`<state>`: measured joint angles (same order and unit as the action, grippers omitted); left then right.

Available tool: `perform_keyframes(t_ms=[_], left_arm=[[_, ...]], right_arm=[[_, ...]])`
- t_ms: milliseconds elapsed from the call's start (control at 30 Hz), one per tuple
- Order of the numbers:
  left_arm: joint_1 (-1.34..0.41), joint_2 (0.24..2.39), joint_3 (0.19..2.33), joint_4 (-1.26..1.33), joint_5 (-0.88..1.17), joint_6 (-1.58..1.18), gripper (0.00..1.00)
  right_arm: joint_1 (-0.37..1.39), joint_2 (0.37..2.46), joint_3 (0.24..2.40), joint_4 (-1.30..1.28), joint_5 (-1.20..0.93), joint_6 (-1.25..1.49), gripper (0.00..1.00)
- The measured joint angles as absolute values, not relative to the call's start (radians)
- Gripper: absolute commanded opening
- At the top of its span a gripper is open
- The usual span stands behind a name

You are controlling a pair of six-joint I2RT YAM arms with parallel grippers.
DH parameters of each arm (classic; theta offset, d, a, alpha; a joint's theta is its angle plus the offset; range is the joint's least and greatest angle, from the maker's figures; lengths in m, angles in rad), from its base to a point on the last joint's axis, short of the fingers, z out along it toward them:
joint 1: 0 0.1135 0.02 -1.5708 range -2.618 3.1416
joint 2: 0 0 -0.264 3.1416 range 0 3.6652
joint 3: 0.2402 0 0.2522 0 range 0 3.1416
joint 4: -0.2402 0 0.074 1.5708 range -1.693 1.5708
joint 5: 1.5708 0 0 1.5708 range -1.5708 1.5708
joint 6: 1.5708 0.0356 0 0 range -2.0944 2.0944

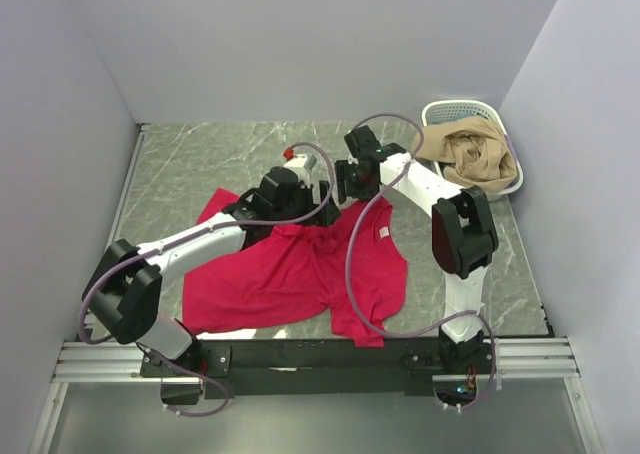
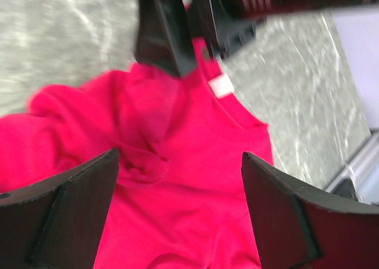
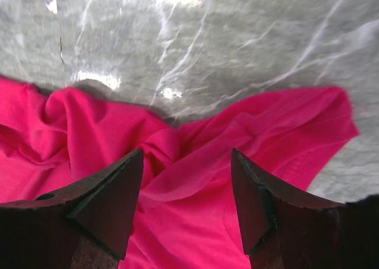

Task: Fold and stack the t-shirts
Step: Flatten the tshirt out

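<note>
Crimson t-shirt (image 1: 290, 274) lies rumpled and partly spread on the grey marbled table (image 1: 200, 154), near the front edge and between the two arms; its hem end lies at its left, and one sleeve reaches toward the near right.

At the left, the left arm stretches from its base across the shirt's upper edge; the left gripper (image 2: 180, 156) hovers over the cloth near the neckline with its jaws spread wide and nothing held; in the left wrist view a bunched knot of red cloth sits beneath the gap, closer to the left finger, and whether either finger touches the cloth I cannot tell.

Just past it, the small white neck label (image 2: 221, 86) shows at the collar; the black fingers of the other arm stand right beside that label, at the shirt's far edge.

Further right, the right gripper (image 3: 187, 153) is likewise released, jaws apart; in the right wrist view a raised fold of the shirt runs under the gap, with bare table beyond it and a sleeve or corner spreading to the right.

At the far right corner of the table stands a white lattice basket (image 1: 450, 107), well apart from the shirt; a tan garment (image 1: 470, 159) is heaped in it, spilling over the rim.
</note>
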<state>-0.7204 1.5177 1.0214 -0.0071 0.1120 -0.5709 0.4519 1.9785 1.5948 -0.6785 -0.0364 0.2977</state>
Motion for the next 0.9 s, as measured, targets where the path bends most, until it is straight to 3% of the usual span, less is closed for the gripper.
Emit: perform_keyframes(t_ms=[167, 267, 433, 600, 900], left_arm=[[-0.706, 1.491, 1.021, -0.039, 0.046, -0.576, 0.91], [-0.702, 1.487, 1.016, -0.052, 0.029, -0.588, 0.92], [-0.690, 1.485, 1.010, -0.073, 0.023, -0.596, 0.93], [-0.676, 1.485, 1.009, -0.081, 0.024, -0.596, 0.93], [-0.660, 1.485, 0.996, -0.080, 0.031, -0.596, 0.93]], right_arm=[[0.474, 1.983, 1.589, -0.683, -0.025, 0.298, 0.61], [0.476, 1.983, 1.576, -0.684, -0.015, 0.298, 0.42], [0.480, 1.980, 1.513, -0.682, 0.002, 0.297, 0.00], [0.491, 1.918, 1.384, -0.679, 0.037, 0.306, 0.00], [0.552, 1.559, 1.129, -0.684, 0.119, 0.386, 0.00]])
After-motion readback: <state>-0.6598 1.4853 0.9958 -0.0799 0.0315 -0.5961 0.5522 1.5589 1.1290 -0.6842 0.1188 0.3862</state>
